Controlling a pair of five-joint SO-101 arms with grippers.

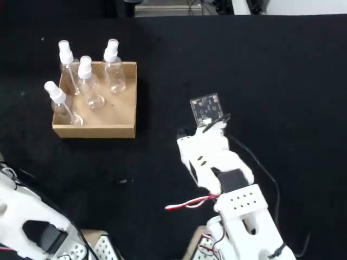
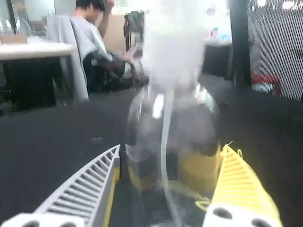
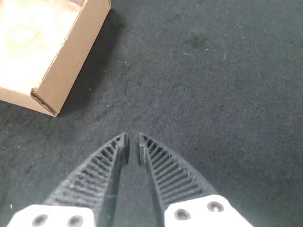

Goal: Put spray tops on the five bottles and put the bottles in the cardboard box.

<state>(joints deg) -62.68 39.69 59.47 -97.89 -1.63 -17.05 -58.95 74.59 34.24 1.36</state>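
Closest to the lens on our left wrist cam is the fifth bottle (image 2: 170, 123). It's clear, standing upright, and already has its white spray top (image 2: 173, 47) on. Our left gripper (image 2: 171, 151) looks clamped on its lower body, one finger on each side, so we're calling that one held.

From the high view, the cardboard box (image 1: 95, 131) sits toward the far left of the black table (image 1: 260, 70), and four bottles (image 1: 87, 81) are already standing inside it, each with a white sprayer on. Our left arm (image 1: 27, 222) is down at the near left corner, well apart from the box.

Our right gripper (image 3: 132, 139) hangs over bare table with its fingers pinched nearly together and nothing between them. A corner of the box is off to one side of it. The right arm (image 1: 222, 168) sits around the middle of the table.

So our read is that all the capping is done and four of the five are boxed. What's left is carrying this last bottle over and setting it down in the box. The free spot looks like the near right part.
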